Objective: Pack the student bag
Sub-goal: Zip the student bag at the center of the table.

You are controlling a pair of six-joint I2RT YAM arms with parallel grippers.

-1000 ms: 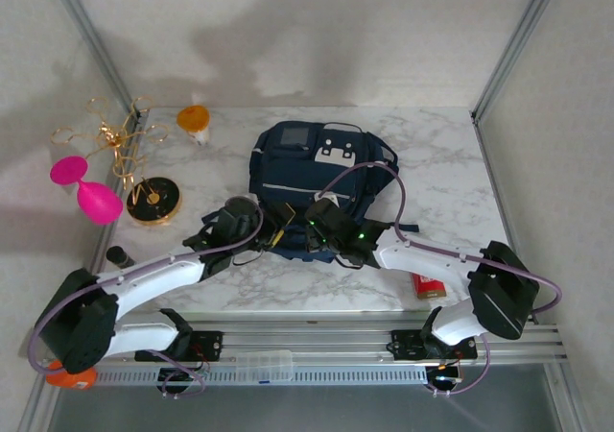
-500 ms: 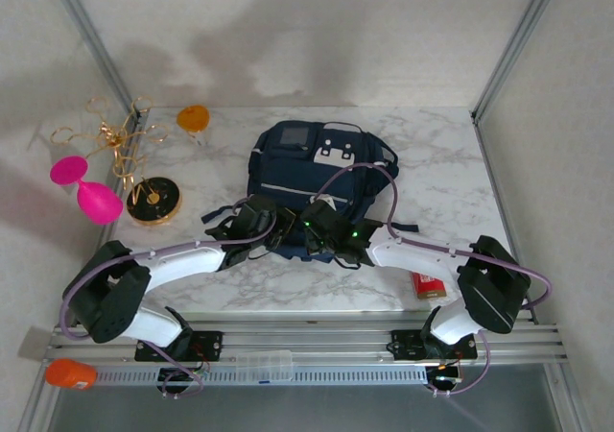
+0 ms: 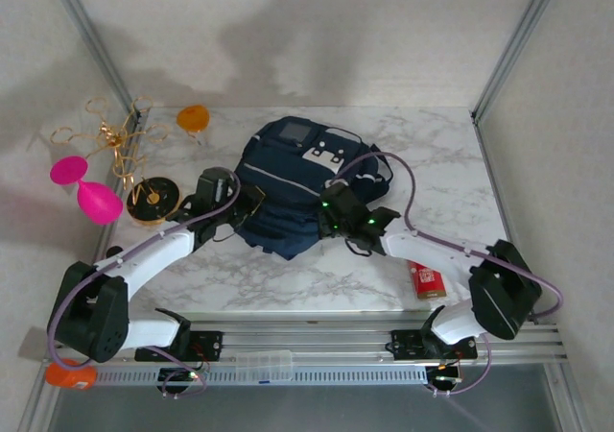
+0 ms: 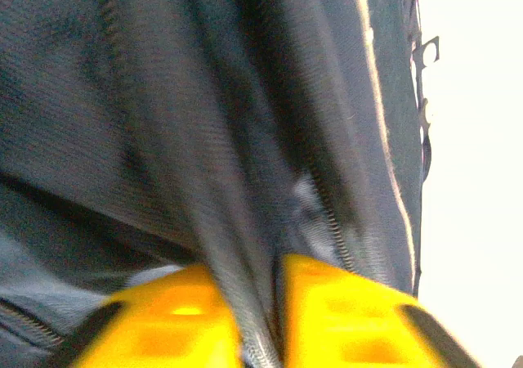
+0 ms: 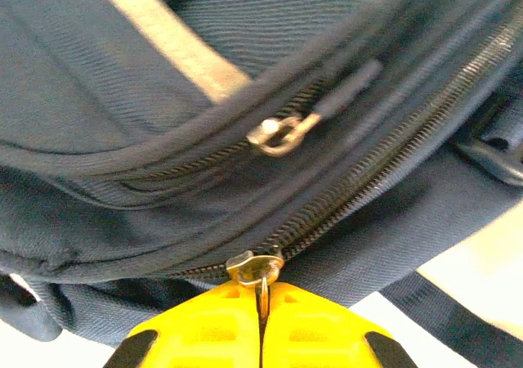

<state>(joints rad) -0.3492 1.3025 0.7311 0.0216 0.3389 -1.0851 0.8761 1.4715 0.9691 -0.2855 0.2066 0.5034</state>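
White marble-pattern table top [image 3: 451, 163], grey-veined, beneath the left gripper [image 3: 251, 202] and the right gripper [image 3: 326, 213]. Beyond both, a pale, finely textured back wall [image 3: 403, 29] with soft grey shadows. Slanting aluminium left post [image 3: 91, 40] well out past the left gripper, right post [image 3: 515, 43] well out past the right gripper. On the near side of both grippers, a metal rail [image 3: 307, 334], then a dull grey surface [image 3: 317, 408]. Even, diffuse light throughout.
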